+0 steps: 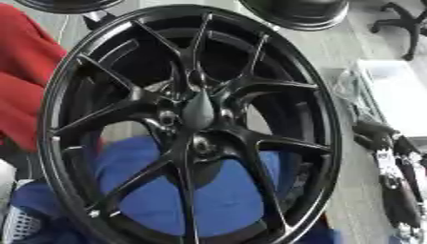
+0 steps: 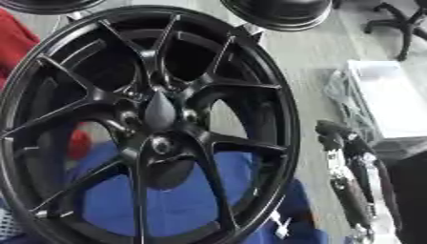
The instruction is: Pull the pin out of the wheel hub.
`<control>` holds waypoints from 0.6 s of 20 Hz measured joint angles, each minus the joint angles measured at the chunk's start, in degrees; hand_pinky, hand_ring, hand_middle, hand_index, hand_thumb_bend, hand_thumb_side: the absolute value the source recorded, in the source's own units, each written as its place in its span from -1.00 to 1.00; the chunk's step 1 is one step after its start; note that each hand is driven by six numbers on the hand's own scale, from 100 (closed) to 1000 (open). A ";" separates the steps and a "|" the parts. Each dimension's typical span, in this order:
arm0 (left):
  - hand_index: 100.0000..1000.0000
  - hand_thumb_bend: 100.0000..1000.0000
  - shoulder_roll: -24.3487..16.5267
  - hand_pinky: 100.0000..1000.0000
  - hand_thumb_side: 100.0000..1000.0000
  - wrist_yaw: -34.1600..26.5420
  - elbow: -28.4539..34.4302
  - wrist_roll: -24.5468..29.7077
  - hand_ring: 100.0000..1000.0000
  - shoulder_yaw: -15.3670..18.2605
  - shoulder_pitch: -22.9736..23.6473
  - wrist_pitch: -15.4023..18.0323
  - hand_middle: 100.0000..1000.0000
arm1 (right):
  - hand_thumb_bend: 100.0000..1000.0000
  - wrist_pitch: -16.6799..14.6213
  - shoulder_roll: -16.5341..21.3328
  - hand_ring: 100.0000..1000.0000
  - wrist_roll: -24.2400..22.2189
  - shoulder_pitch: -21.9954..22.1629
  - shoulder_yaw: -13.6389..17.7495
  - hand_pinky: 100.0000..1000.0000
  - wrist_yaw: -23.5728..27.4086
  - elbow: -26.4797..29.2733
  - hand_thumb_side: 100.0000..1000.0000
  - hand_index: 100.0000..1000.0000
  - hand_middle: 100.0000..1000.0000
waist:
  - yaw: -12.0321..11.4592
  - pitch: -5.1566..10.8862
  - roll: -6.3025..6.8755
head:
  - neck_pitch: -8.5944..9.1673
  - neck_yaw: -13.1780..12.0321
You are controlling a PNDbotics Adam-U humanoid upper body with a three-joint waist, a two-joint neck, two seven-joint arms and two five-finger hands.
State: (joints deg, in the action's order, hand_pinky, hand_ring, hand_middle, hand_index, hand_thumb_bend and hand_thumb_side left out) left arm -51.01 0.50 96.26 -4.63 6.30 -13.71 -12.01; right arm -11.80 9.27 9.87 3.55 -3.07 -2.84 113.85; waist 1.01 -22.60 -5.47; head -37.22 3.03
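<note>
A large black multi-spoke wheel (image 1: 275,86) lies face up and fills most of both views. At its hub sits a dark grey, pointed pin (image 1: 198,110), tip upward, among the lug holes. My right hand (image 2: 332,131) hangs to the right of the rim, apart from it and well away from the hub, with its black and silver forearm (image 2: 354,190) running down to the lower right. Nothing shows in that hand. My left hand appears in neither view.
Blue cloth (image 1: 208,195) shows through the lower spokes and red cloth (image 1: 21,81) lies at the left. A white tray (image 2: 388,102) stands on the floor at the right. Two more dark rims (image 1: 296,12) sit at the top, with a chair base (image 1: 409,24) at the upper right.
</note>
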 measured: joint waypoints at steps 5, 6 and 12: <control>0.39 0.23 3.75 0.27 0.03 2.30 -0.46 2.38 0.63 2.09 0.68 0.58 0.34 | -1.00 0.30 -0.48 0.62 -0.12 0.00 0.11 0.67 0.28 0.00 0.31 0.44 0.47 | 0.00 0.00 -0.15 | 0.04 0.12; 0.35 0.18 4.23 0.24 0.03 2.03 0.02 1.55 0.61 2.46 0.68 0.62 0.30 | -1.00 0.29 -0.48 0.62 -0.12 0.00 0.17 0.67 0.32 0.00 0.31 0.44 0.47 | 0.00 0.00 -0.15 | 0.04 0.14; 0.30 -0.13 6.92 0.14 0.11 -6.65 8.57 -8.00 0.51 3.10 0.60 3.76 0.14 | -1.00 -0.11 -0.48 0.62 -0.25 0.00 0.21 0.68 0.35 0.00 0.26 0.44 0.47 | 0.08 0.00 -0.12 | 0.08 0.18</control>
State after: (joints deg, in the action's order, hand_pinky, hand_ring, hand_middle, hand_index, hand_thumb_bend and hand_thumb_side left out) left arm -44.10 -6.15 104.84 -12.64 9.39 -13.11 -8.25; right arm -11.91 8.79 9.62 3.55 -2.86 -2.49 113.85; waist 1.09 -22.60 -5.59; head -37.15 3.22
